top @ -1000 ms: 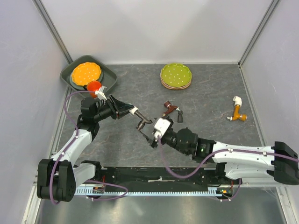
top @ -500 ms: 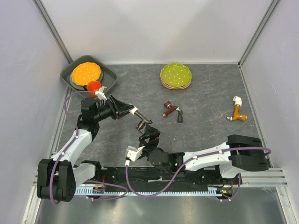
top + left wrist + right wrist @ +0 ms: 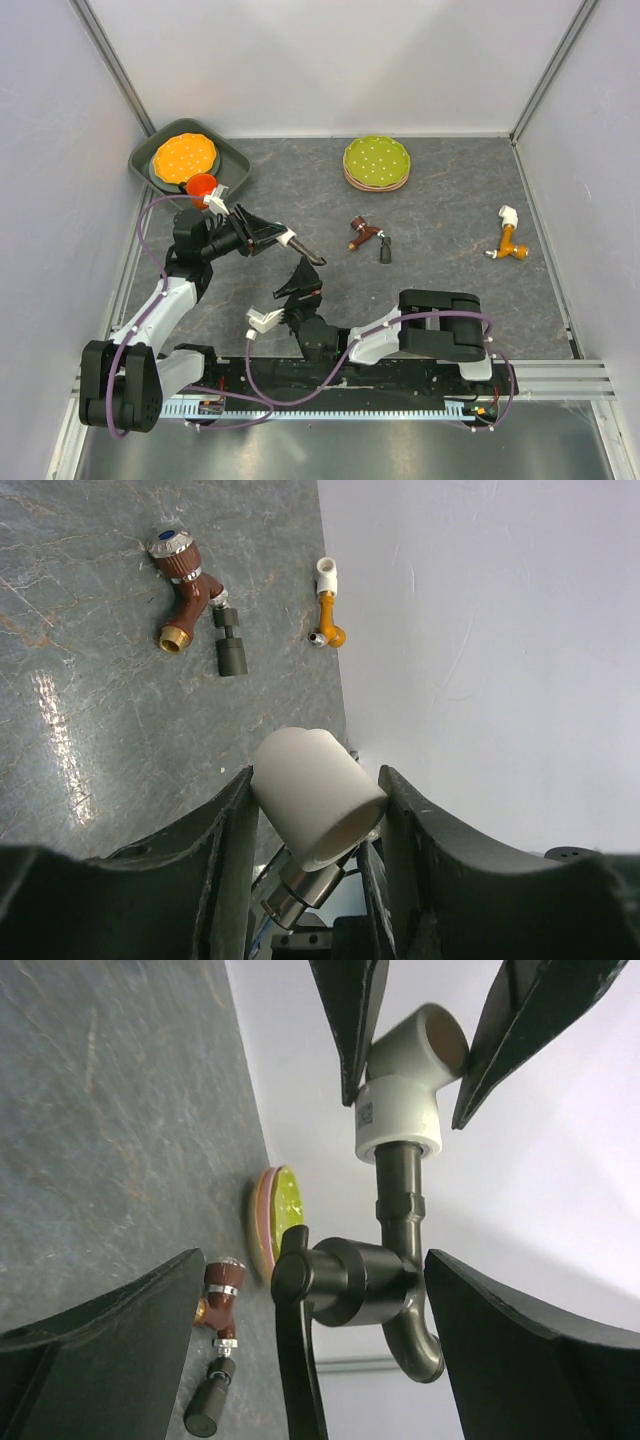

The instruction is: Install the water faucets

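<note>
My left gripper point(image 3: 288, 238) is shut on a white elbow fitting point(image 3: 318, 795) and holds it above the table's middle. A dark grey crank-shaped tap point(image 3: 400, 1270) is joined to that elbow point(image 3: 405, 1090) and hangs from it point(image 3: 308, 257). My right gripper point(image 3: 298, 280) stands open just on the near side of the tap. In the right wrist view the tap lies between the wide-apart jaws of that gripper point(image 3: 312, 1260) and touches neither. A reddish-brown tap point(image 3: 362, 233) lies on the table with a small black piece point(image 3: 384, 250) beside it.
An orange tap with a white elbow point(image 3: 510, 238) lies at the right. Stacked green dotted plates point(image 3: 376, 162) stand at the back centre. At the back left a grey tray point(image 3: 237, 163) carries an orange plate point(image 3: 184, 157) and an orange cup point(image 3: 201, 186).
My right arm has swung to the left, carrying its open gripper from the tap's right side to its near side. My left gripper has held the elbow and tap still.
</note>
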Controlling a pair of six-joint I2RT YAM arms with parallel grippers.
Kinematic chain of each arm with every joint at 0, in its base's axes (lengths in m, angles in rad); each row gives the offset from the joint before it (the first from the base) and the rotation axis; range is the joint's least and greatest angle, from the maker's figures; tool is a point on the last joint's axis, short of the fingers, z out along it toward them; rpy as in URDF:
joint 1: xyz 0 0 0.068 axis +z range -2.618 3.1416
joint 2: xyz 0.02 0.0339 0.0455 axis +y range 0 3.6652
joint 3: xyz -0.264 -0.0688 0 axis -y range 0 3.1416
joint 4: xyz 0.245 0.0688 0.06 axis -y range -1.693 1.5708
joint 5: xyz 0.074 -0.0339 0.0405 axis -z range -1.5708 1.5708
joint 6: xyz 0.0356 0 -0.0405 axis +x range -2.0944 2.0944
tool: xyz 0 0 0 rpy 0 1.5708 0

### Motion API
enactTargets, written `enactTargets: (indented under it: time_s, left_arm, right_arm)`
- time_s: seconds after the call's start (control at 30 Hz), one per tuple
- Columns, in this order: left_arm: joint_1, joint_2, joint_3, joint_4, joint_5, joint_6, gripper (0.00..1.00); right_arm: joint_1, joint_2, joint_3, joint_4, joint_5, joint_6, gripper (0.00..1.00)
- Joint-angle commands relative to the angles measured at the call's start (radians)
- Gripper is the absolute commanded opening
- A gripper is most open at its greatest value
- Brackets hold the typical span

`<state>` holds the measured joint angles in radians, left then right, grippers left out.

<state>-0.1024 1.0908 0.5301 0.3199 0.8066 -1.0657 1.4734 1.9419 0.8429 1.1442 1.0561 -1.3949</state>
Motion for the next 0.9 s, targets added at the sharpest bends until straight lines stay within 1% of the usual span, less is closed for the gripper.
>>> enactTargets:
  time_s: [0.0, 0.07, 0.1, 0.13, 0.17, 0.27, 0.3, 0.33, 0.37, 0.43, 0.47, 0.5, 0.53, 0.57, 0.63, 0.67, 0.7, 0.73, 0.77, 0.8, 0.83, 0.87]
  left_arm:
    - [0.001, -0.019, 0.027, 0.033, 0.032, -0.017, 0.02]
    - [0.001, -0.019, 0.028, 0.033, 0.034, -0.017, 0.02]
    - [0.001, -0.019, 0.028, 0.033, 0.036, -0.017, 0.02]
    - [0.001, -0.019, 0.028, 0.033, 0.036, -0.016, 0.02]
    - [0.001, -0.019, 0.028, 0.033, 0.036, -0.016, 0.02]
    - [0.001, -0.02, 0.028, 0.033, 0.036, -0.016, 0.02]
    - [0.001, -0.019, 0.03, 0.033, 0.039, -0.016, 0.02]
    - [0.001, -0.02, 0.028, 0.033, 0.039, -0.016, 0.02]
    - [0.001, -0.02, 0.03, 0.033, 0.039, -0.016, 0.02]
    - [0.001, -0.02, 0.028, 0.033, 0.037, -0.014, 0.02]
    - [0.001, -0.02, 0.03, 0.033, 0.039, -0.014, 0.02]
    - [0.001, -0.022, 0.03, 0.034, 0.037, -0.014, 0.02]
    - [0.001, -0.022, 0.03, 0.033, 0.037, -0.014, 0.02]
    - [0.001, -0.02, 0.03, 0.033, 0.037, -0.014, 0.02]
    - [0.001, -0.02, 0.03, 0.033, 0.039, -0.013, 0.02]
    - [0.001, -0.022, 0.03, 0.033, 0.037, -0.011, 0.02]
    - [0.001, -0.022, 0.03, 0.033, 0.039, -0.011, 0.02]
    - [0.001, -0.022, 0.03, 0.033, 0.04, -0.011, 0.02]
    - [0.001, -0.022, 0.031, 0.034, 0.042, -0.011, 0.02]
    - [0.001, -0.019, 0.031, 0.036, 0.043, -0.01, 0.02]
    - [0.001, -0.019, 0.033, 0.036, 0.046, -0.008, 0.02]
    - [0.001, -0.019, 0.033, 0.038, 0.048, -0.008, 0.02]
  right_arm:
    - [-0.03, 0.026, 0.067, 0.246, 0.054, -0.099, 0.94]
    - [-0.038, 0.025, 0.079, 0.241, 0.048, -0.084, 0.88]
    - [-0.041, 0.022, 0.082, 0.239, 0.047, -0.067, 0.79]
    - [-0.044, 0.019, 0.085, 0.235, 0.047, -0.058, 0.74]
    - [-0.05, 0.017, 0.088, 0.233, 0.047, -0.05, 0.62]
    - [-0.058, -0.004, 0.088, 0.212, 0.047, -0.004, 0.48]
    - [-0.058, -0.015, 0.088, 0.194, 0.045, 0.02, 0.41]
    - [-0.058, -0.026, 0.087, 0.169, 0.045, 0.075, 0.38]
    - [-0.059, -0.056, 0.084, 0.113, 0.041, 0.114, 0.32]
    - [-0.061, -0.095, 0.081, 0.04, 0.028, 0.193, 0.28]
    - [-0.064, -0.141, 0.078, -0.051, 0.019, 0.302, 0.26]
    - [-0.067, -0.168, 0.078, -0.108, -0.008, 0.359, 0.23]
    - [-0.071, -0.199, 0.081, -0.177, -0.033, 0.441, 0.22]
    - [-0.084, -0.265, 0.088, -0.33, -0.06, 0.599, 0.2]
    - [-0.113, -0.335, 0.099, -0.473, -0.189, 0.782, 0.18]
    - [-0.151, -0.403, 0.099, -0.58, -0.238, 0.944, 0.17]
    - [-0.175, -0.435, 0.099, -0.619, -0.299, 1.012, 0.17]
    - [-0.202, -0.461, 0.091, -0.647, -0.392, 1.072, 0.16]
    - [-0.255, -0.509, 0.088, -0.691, -0.448, 1.14, 0.16]
    - [-0.283, -0.526, 0.087, -0.711, -0.494, 1.24, 0.15]
    - [-0.309, -0.54, 0.087, -0.73, -0.581, 1.296, 0.16]
    - [-0.361, -0.558, 0.085, -0.757, -0.622, 1.342, 0.15]
